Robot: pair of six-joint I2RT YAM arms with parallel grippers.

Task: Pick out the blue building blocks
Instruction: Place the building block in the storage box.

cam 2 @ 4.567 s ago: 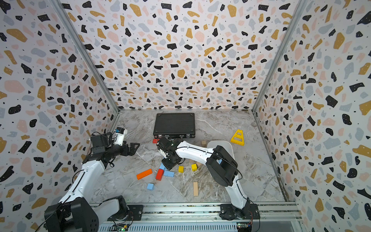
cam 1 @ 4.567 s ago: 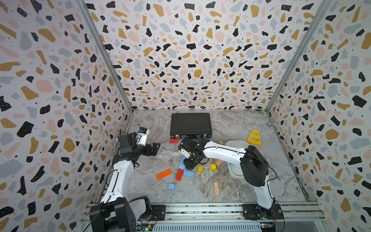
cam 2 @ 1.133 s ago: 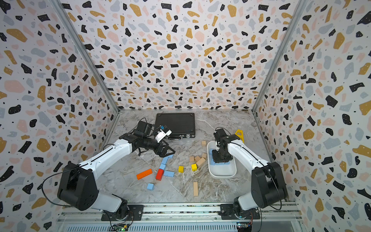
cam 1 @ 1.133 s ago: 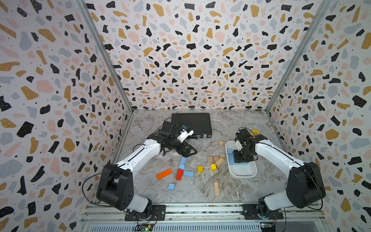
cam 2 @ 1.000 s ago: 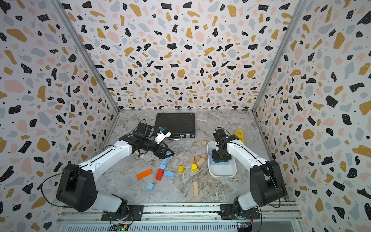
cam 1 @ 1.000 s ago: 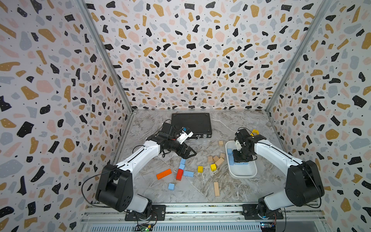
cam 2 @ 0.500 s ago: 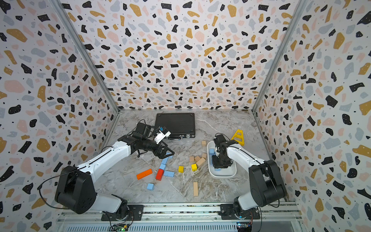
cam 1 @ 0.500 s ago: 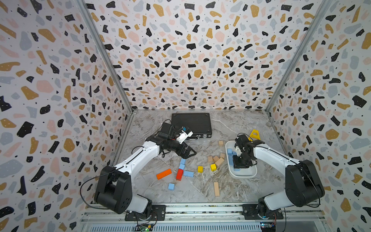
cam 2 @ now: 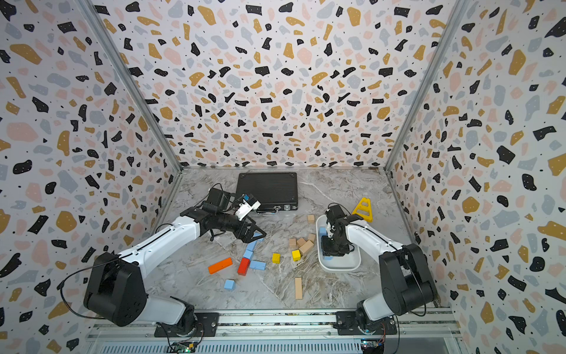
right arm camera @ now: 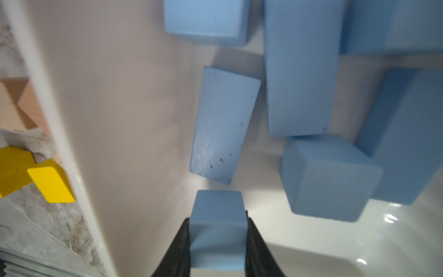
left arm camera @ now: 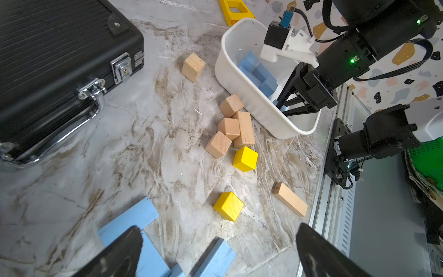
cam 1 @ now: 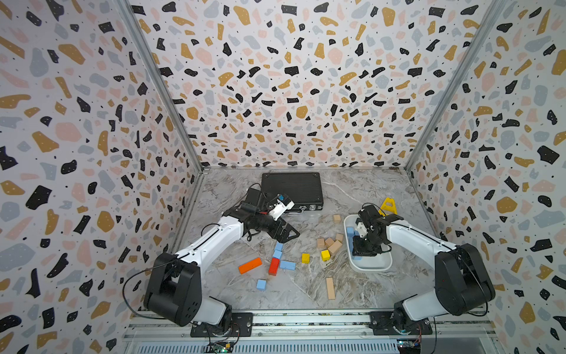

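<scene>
Several blue blocks [right arm camera: 299, 72] lie in the white tub [left arm camera: 227, 76]. The right gripper [right arm camera: 218, 230] reaches into the tub, and its jaws squeeze one blue cube [right arm camera: 217, 208]. More loose blue blocks [cam 1: 287, 265] lie on the table [cam 1: 306, 294] beside a red block [cam 1: 273, 266]. The left gripper [left arm camera: 219, 230] hangs over them with its jaws wide apart.

No writing we can read.
We find plain faces on the blue building blocks [right arm camera: 299, 72], the white tub [left arm camera: 261, 115] and the ribbed black case [left arm camera: 48, 60]; a small dark mark at one end of the tan wooden bar [left arm camera: 290, 199] is too small for us to make out.
</scene>
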